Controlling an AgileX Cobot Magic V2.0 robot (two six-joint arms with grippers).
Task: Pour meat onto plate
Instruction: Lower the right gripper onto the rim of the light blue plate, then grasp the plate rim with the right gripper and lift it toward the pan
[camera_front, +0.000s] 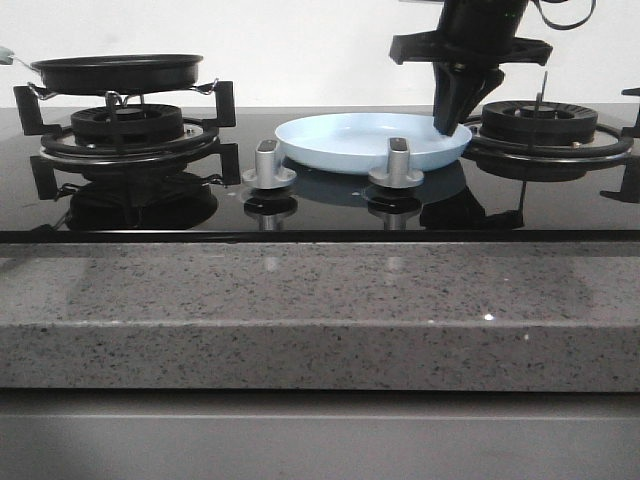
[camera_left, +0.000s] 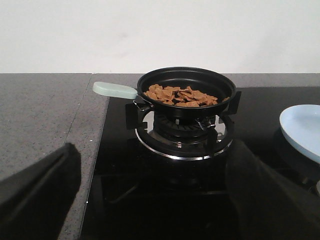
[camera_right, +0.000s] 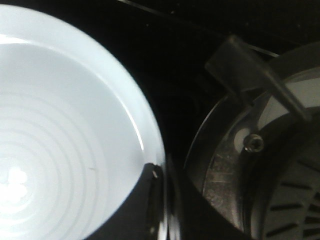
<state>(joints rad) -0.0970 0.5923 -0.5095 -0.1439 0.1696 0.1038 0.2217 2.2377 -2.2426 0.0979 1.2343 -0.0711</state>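
The plate (camera_front: 372, 141) sat on the black glass hob (camera_front: 320, 205) between the two burners, just behind the two silver knobs (camera_front: 269, 165). The right end effector (camera_front: 453, 118) came down from above at the plate's right edge, its fingers clenched on the rim, one inside the dish and one outside. The meat (camera_left: 181, 96) lay heaped in the black frying pan (camera_left: 186, 90), which rested on the left burner (camera_front: 127, 125) with its pale green handle (camera_left: 115, 90) pointing left. The left end effector (camera_left: 150, 200) hung released, near the front of that burner, its dark fingers (camera_left: 37, 192) spread well apart and holding nothing. The hob was set in a speckled grey bench (camera_front: 320, 300).
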